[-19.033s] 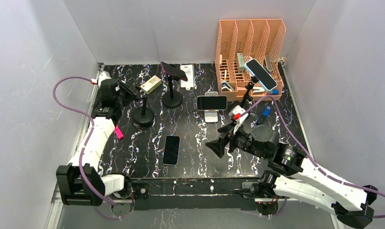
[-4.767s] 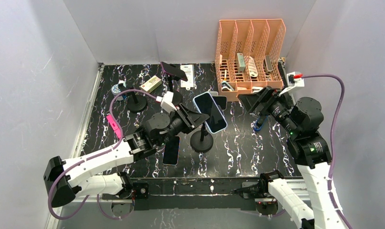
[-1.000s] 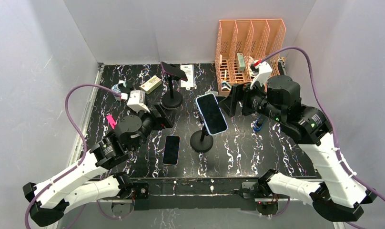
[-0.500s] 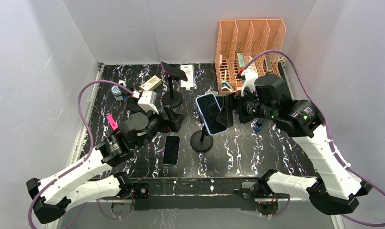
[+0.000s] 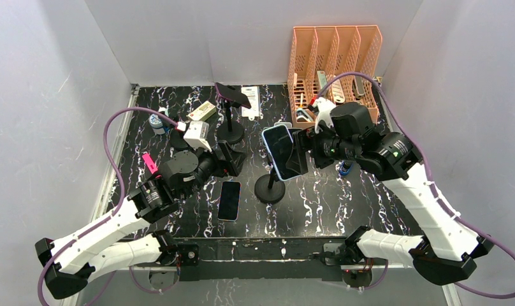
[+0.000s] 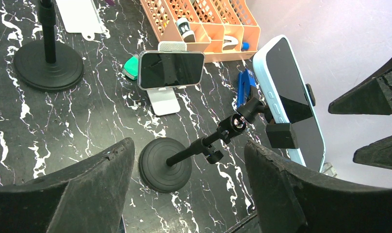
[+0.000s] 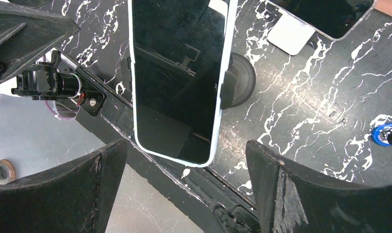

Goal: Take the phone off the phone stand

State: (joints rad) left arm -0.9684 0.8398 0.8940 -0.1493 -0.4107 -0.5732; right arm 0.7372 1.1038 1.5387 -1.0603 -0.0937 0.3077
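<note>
Two grippers, both with jaws wide apart: my right gripper [image 5: 299,152] faces the screen of the phone [image 5: 283,152] up close, my left gripper [image 5: 234,159] hovers near the phone stand [image 5: 269,189]. Phone is clamped, tilted, atop that stand on the desk [image 5: 344,204]

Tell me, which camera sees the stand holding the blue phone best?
The left wrist view: the phone stand shows whole, round base, tilted rod and clamp gripping the phone. The right wrist view hides most of it behind the phone. The top view shows base and rod, small.
</note>
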